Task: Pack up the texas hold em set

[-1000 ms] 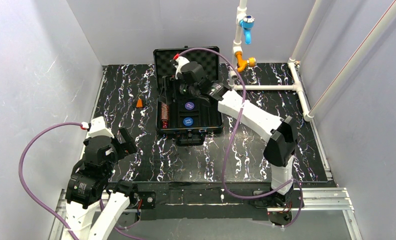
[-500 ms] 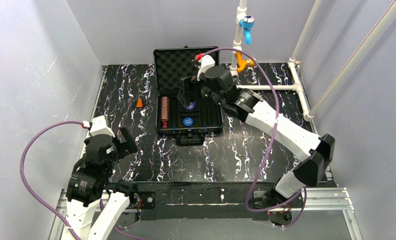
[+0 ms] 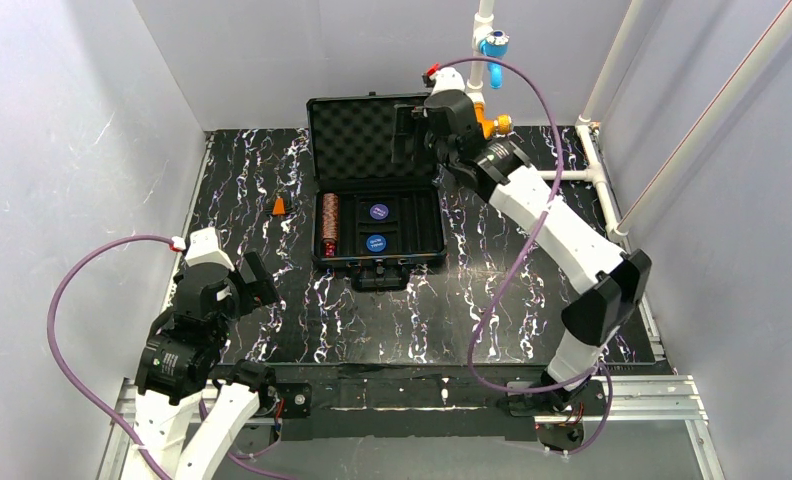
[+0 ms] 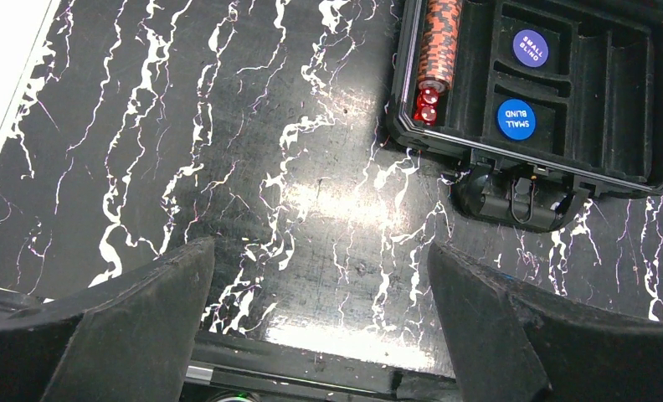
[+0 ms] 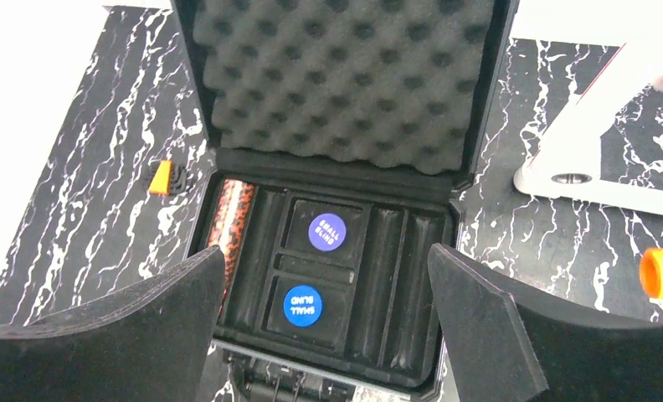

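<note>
The black briefcase (image 3: 427, 235) lies open at the back middle, its foam-lined lid (image 3: 362, 135) standing up. In its slotted tray lie a copper-brown chip stack (image 3: 329, 220) in the left slot, two small red dice (image 4: 427, 105) at its near end, and two blue discs (image 3: 379, 212) (image 3: 376, 242). My right gripper (image 3: 407, 140) is open and empty, high by the lid's right top edge; its wrist view looks down on the lid (image 5: 336, 75), both discs (image 5: 326, 232) and the chips (image 5: 234, 219). My left gripper (image 3: 255, 283) is open and empty over the table, left of the case.
A small orange cone (image 3: 279, 206) sits on the black marbled table left of the case. White pipes (image 3: 572, 175) with a blue valve (image 3: 492, 45) and an orange fitting (image 3: 492, 125) stand at the back right. Grey walls close in both sides.
My right gripper has risen from the tray's left part and swung back and right to the lid's top right edge. The left arm has hardly moved.
</note>
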Robot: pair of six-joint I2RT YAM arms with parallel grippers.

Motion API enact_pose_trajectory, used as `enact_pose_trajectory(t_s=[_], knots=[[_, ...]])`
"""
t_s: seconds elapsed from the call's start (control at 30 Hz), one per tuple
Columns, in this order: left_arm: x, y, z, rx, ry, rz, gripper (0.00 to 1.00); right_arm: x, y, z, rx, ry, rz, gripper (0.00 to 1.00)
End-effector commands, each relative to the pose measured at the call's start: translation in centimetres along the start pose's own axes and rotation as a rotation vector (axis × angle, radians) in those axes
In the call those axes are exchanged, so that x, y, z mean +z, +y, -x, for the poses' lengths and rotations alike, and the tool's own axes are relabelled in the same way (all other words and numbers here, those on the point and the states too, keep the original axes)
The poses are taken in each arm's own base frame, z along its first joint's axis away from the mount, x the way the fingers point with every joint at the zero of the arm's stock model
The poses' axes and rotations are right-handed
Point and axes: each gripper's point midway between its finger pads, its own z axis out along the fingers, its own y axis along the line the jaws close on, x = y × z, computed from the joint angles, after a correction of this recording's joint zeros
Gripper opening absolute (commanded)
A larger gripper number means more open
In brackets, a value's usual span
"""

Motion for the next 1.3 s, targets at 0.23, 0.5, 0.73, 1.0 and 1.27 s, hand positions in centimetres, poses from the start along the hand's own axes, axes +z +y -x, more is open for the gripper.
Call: enact_pose_trajectory(t_s=[0.23,0.5,0.73,1.0,1.27], knots=[[0.2,0.1,0.0,0.01,0.004,0.004,0.99,6.1,-1.2,4.1,-0.025,-0.073,-0.049,0.98],[0.2,0.1,0.0,0.011,0.002,0.005,0.99,10.8,-6.4,3.0,-0.162,-0.065,-0.251,0.87],[0.1,0.2,0.0,0.007,-0.001,0.009,0.99,13.7,-9.9,-2.4,-0.177,0.077,-0.247,0.68],[0.1,0.3,0.0,0.006,-0.005,0.014,0.99,13.9,-10.7,-10.9,-0.105,0.282,-0.19,0.78],[0.3,0.1,0.0,0.009,0.006,0.005,0.99,9.0,-11.7,-16.5,0.006,0.395,-0.215,0.85]])
